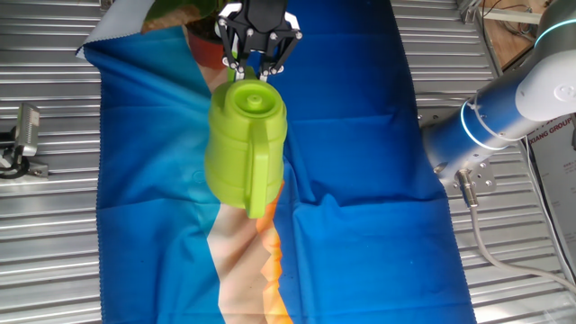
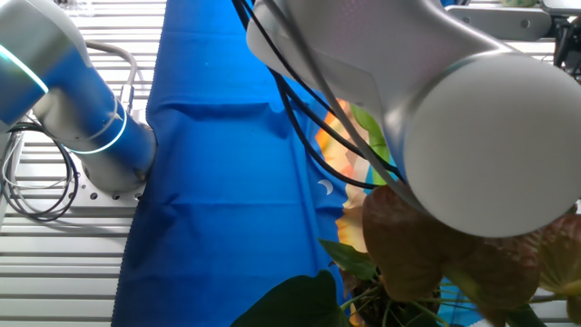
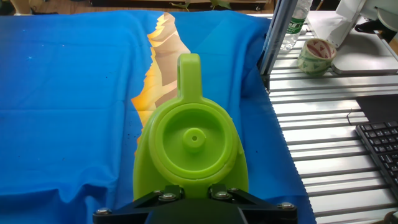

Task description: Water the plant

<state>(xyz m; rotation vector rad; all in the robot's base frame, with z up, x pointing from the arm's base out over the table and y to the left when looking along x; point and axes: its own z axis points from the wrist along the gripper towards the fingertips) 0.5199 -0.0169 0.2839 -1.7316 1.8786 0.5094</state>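
The lime-green watering can [image 1: 245, 148] hangs above the blue cloth [image 1: 360, 180], its handle pointing toward the near edge in one fixed view. My gripper [image 1: 256, 70] is shut on the can's far end, next to its round top. In the hand view the can [image 3: 193, 140] fills the lower middle, and my gripper [image 3: 191, 191] clamps it at the bottom edge. The plant [image 1: 191, 20], with green leaves and a reddish-brown part, shows just left of my gripper at the top edge. In the other fixed view its reddish-brown and green leaves [image 2: 404, 250] sit at the bottom right, partly behind my arm.
The robot base [image 1: 490, 121] stands right of the cloth on the slatted metal table [image 1: 54, 234]. A metal fixture [image 1: 22, 139] sits at the left edge. In the hand view a tape roll [image 3: 316, 56], a bottle [image 3: 297, 28] and a keyboard [image 3: 382, 149] lie right of the cloth.
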